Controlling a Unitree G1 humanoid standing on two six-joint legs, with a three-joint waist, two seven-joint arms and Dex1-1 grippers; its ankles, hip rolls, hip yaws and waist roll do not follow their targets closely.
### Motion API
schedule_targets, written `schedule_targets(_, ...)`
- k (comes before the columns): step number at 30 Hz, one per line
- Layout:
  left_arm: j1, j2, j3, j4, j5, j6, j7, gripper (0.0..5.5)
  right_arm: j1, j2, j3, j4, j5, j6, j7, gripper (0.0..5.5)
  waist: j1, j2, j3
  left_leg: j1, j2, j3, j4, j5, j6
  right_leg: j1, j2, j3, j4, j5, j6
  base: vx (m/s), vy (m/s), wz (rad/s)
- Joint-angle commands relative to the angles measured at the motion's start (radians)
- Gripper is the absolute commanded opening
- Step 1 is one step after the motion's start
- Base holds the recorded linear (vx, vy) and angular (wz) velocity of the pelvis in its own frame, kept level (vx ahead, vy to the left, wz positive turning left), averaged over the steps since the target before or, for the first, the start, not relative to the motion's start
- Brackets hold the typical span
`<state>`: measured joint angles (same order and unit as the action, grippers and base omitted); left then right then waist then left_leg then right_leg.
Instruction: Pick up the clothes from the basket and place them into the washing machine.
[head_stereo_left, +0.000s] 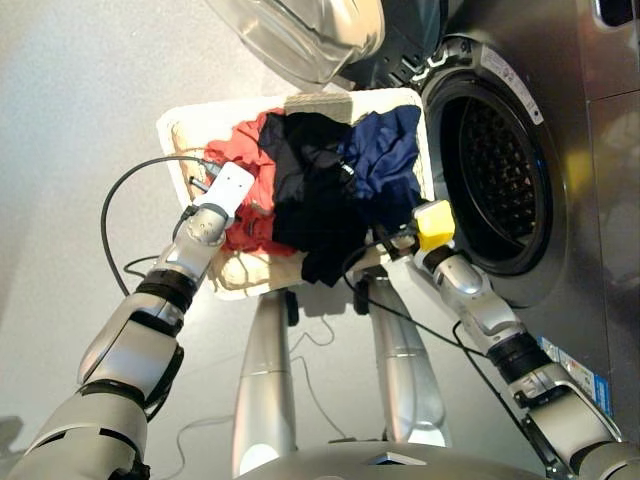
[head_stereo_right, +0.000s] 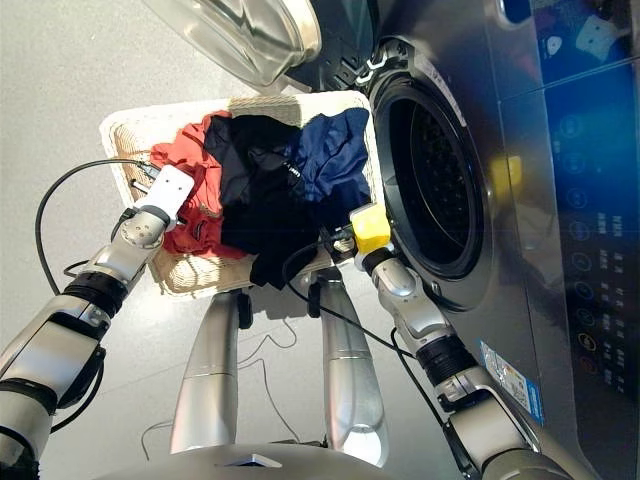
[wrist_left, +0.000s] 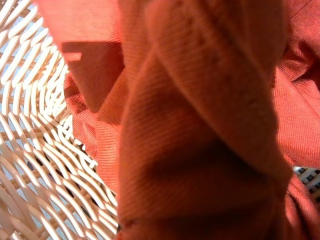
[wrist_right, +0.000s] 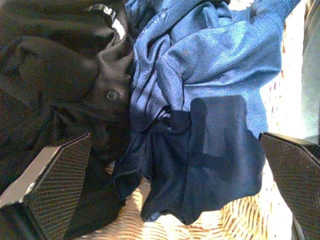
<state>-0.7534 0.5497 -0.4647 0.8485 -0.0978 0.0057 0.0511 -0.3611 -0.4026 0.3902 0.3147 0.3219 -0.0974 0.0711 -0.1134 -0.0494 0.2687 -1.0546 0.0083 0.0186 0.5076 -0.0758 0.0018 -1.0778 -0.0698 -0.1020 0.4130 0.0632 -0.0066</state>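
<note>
From the head views I see the whole layout: the cream basket (head_stereo_left: 190, 125) sits on the pale grey floor (head_stereo_left: 70, 90) just beside the washing machine (head_stereo_left: 560, 200), whose round door (head_stereo_left: 300, 35) stands swung open above the basket, the drum mouth dark and bare.

The clothes number three, all in the basket: a coral-red garment (head_stereo_left: 255, 215) on the robot's left, a black garment (head_stereo_left: 310, 200) in the middle with an end drooping over the near rim, and a navy garment (head_stereo_left: 385, 160) nearest the machine.

The left gripper (head_stereo_left: 228, 190) is down on the red cloth. Its wrist view is filled with red folds against wicker weave, and I cannot tell how its jaws stand.

The right gripper (wrist_right: 175, 165) hovers over the basket's near corner. Only its wrist view shows its fingers (wrist_right: 55, 175): the jaws are spread wide, the navy cloth lying between them, the black garment touching it, with a small button.

A black cable (head_stereo_left: 125, 195) loops over the floor beside the left arm.
</note>
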Motion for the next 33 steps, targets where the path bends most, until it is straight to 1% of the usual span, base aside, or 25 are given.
schedule_targets(1, 0.051, -0.025, 0.024, -0.016, -0.033, -0.026, -0.028, 0.00, 0.049, -0.009, 0.001, -0.105, 0.028, -0.046, 0.025, 5.50, -0.002, 0.049, -0.032, 0.072, 0.009, -0.039, -0.070, -0.034, 0.001, 0.076, -0.019, 0.016, 0.005, -0.083, 0.110, 0.000, 0.000, 0.000)
schedule_targets(4, 0.089, -0.033, 0.031, -0.088, -0.069, -0.041, -0.044, 0.00, 0.053, -0.010, 0.004, -0.091, 0.015, -0.041, 0.030, 5.50, 0.004, 0.053, -0.034, 0.115, 0.009, -0.035, -0.094, -0.027, -0.003, 0.115, -0.020, 0.018, -0.014, -0.075, 0.109, 0.000, 0.000, 0.000)
schedule_targets(5, 0.110, -0.037, 0.034, -0.125, -0.093, -0.053, -0.048, 0.00, 0.055, -0.016, 0.004, -0.083, 0.000, -0.039, 0.032, 5.50, 0.008, 0.055, -0.035, 0.138, 0.007, -0.035, -0.109, -0.023, -0.004, 0.132, -0.021, 0.017, -0.020, -0.073, 0.109, 0.000, 0.000, 0.000)
schedule_targets(6, 0.129, -0.041, 0.035, -0.143, -0.115, -0.057, -0.051, 0.00, 0.056, -0.021, 0.006, -0.080, -0.012, -0.035, 0.032, 5.50, 0.010, 0.056, -0.036, 0.155, 0.007, -0.035, -0.120, -0.021, -0.005, 0.147, -0.021, 0.018, -0.028, -0.072, 0.109, 0.000, 0.000, 0.000)
schedule_targets(7, 0.146, -0.048, 0.042, -0.159, -0.133, -0.066, -0.057, 0.00, 0.053, -0.027, 0.012, -0.076, -0.037, -0.037, 0.037, 5.50, 0.013, 0.056, -0.037, 0.170, 0.005, -0.036, -0.127, -0.020, -0.007, 0.164, -0.022, 0.019, -0.036, -0.071, 0.108, 0.000, 0.000, 0.000)
schedule_targets(8, 0.171, -0.053, 0.047, -0.218, -0.167, -0.081, -0.071, 0.00, 0.053, -0.043, 0.013, -0.071, -0.078, -0.036, 0.038, 5.50, 0.018, 0.058, -0.040, 0.192, 0.002, -0.035, -0.139, -0.018, -0.009, 0.183, -0.022, 0.018, -0.044, -0.071, 0.108, 0.000, 0.000, 0.000)
schedule_targets(10, 0.212, -0.063, 0.057, -0.277, -0.223, -0.097, -0.080, 0.00, 0.051, -0.065, 0.015, -0.061, -0.124, -0.040, 0.042, 5.50, 0.025, 0.061, -0.043, 0.229, -0.002, -0.038, -0.158, -0.014, -0.011, 0.217, -0.023, 0.020, -0.056, -0.069, 0.105, -0.049, -0.013, 0.000)
schedule_targets(11, 0.233, -0.075, 0.063, -0.306, -0.253, -0.107, -0.096, 0.00, 0.048, -0.078, 0.021, -0.060, -0.166, -0.045, 0.043, 5.50, 0.025, 0.059, -0.042, 0.241, -0.009, -0.032, -0.178, 0.021, -0.008, 0.231, -0.029, 0.016, -0.078, -0.039, 0.099, -0.092, -0.016, 0.019)
schedule_targets(12, 0.248, -0.079, 0.065, -0.318, -0.279, -0.110, -0.108, 0.00, 0.044, -0.092, 0.027, -0.058, -0.198, -0.046, 0.047, 5.50, 0.027, 0.059, -0.042, 0.264, -0.009, -0.030, -0.188, 0.023, -0.009, 0.250, -0.028, 0.016, -0.084, -0.039, 0.099, -0.087, -0.026, 0.059)
schedule_targets(13, 0.267, -0.084, 0.075, -0.358, -0.320, -0.120, -0.121, 0.00, 0.043, -0.102, 0.030, -0.058, -0.223, -0.052, 0.048, 5.50, 0.030, 0.061, -0.045, 0.285, -0.010, -0.031, -0.199, 0.026, -0.011, 0.272, -0.031, 0.015, -0.093, -0.037, 0.100, 0.000, 0.000, 0.000)
schedule_targets(15, 0.303, -0.081, 0.074, -0.434, -0.360, -0.131, -0.152, 0.00, 0.039, -0.129, 0.045, -0.055, -0.280, -0.064, 0.056, 5.50, 0.034, 0.061, -0.046, 0.332, -0.016, -0.033, -0.213, 0.027, -0.012, 0.318, -0.028, 0.015, -0.103, -0.040, 0.100, 0.000, 0.000, 0.000)
schedule_targets(16, 0.304, -0.080, 0.075, -0.435, -0.360, -0.131, -0.152, 0.00, 0.039, -0.129, 0.046, -0.055, -0.281, -0.064, 0.056, 5.50, 0.034, 0.061, -0.044, 0.335, -0.016, -0.033, -0.214, 0.027, -0.012, 0.321, -0.028, 0.015, -0.104, -0.040, 0.100, 0.000, 0.000, 0.000)
schedule_targets(17, 0.332, -0.077, 0.081, -0.503, -0.415, -0.135, -0.172, 0.00, 0.025, -0.154, 0.075, -0.051, -0.347, -0.074, 0.062, 5.50, 0.042, 0.060, -0.043, 0.373, -0.017, -0.035, -0.214, 0.024, -0.013, 0.362, -0.027, 0.012, -0.111, -0.044, 0.098, 0.000, 0.000, 0.000)
schedule_targets(21, 0.367, -0.083, 0.086, -0.626, -0.515, -0.156, -0.198, 0.00, -0.029, -0.203, 0.151, -0.072, -0.493, -0.110, 0.050, 5.50, 0.054, 0.065, -0.037, 0.441, -0.021, -0.030, -0.236, 0.025, -0.012, 0.427, -0.028, 0.014, -0.127, -0.049, 0.098, 0.000, 0.000, 0.000)
schedule_targets(25, 0.380, -0.105, 0.077, -0.719, -0.603, -0.162, -0.205, 0.00, -0.085, -0.215, 0.211, -0.089, -0.548, -0.117, 0.064, 5.50, 0.064, 0.078, -0.038, 0.493, -0.027, -0.026, -0.257, 0.032, -0.010, 0.475, -0.029, 0.017, -0.147, -0.051, 0.096, 0.000, 0.000, 0.000)
schedule_targets(26, 0.379, -0.111, 0.076, -0.748, -0.612, -0.170, -0.202, 0.00, -0.097, -0.216, 0.222, -0.099, -0.558, -0.120, 0.067, 5.50, 0.066, 0.083, -0.039, 0.508, -0.029, -0.025, -0.267, 0.033, -0.009, 0.487, -0.028, 0.019, -0.152, -0.053, 0.096, 0.000, 0.000, 0.000)
schedule_targets(28, 0.381, -0.122, 0.070, -0.772, -0.642, -0.172, -0.198, 0.00, -0.117, -0.217, 0.233, -0.117, -0.567, -0.122, 0.068, 5.50, 0.070, 0.088, -0.041, 0.522, -0.029, -0.022, -0.273, 0.035, -0.008, 0.499, -0.029, 0.020, -0.156, -0.054, 0.095, 0.000, 0.000, 0.000)
schedule_targets(32, 0.367, -0.140, 0.055, -0.817, -0.667, -0.178, -0.191, 0.00, -0.161, -0.198, 0.264, -0.148, -0.569, -0.125, 0.071, 5.50, 0.072, 0.099, -0.049, 0.530, -0.030, -0.017, -0.277, 0.041, -0.004, 0.508, -0.027, 0.027, -0.162, -0.053, 0.093, 0.000, 0.000, 0.000)
schedule_targets(33, 0.360, -0.145, 0.047, -0.833, -0.677, -0.180, -0.191, 0.00, -0.171, -0.192, 0.272, -0.147, -0.577, -0.127, 0.069, 5.50, 0.075, 0.104, -0.049, 0.535, -0.030, -0.017, -0.272, 0.035, -0.004, 0.511, -0.027, 0.027, -0.158, -0.060, 0.092, 0.000, 0.000, 0.000)
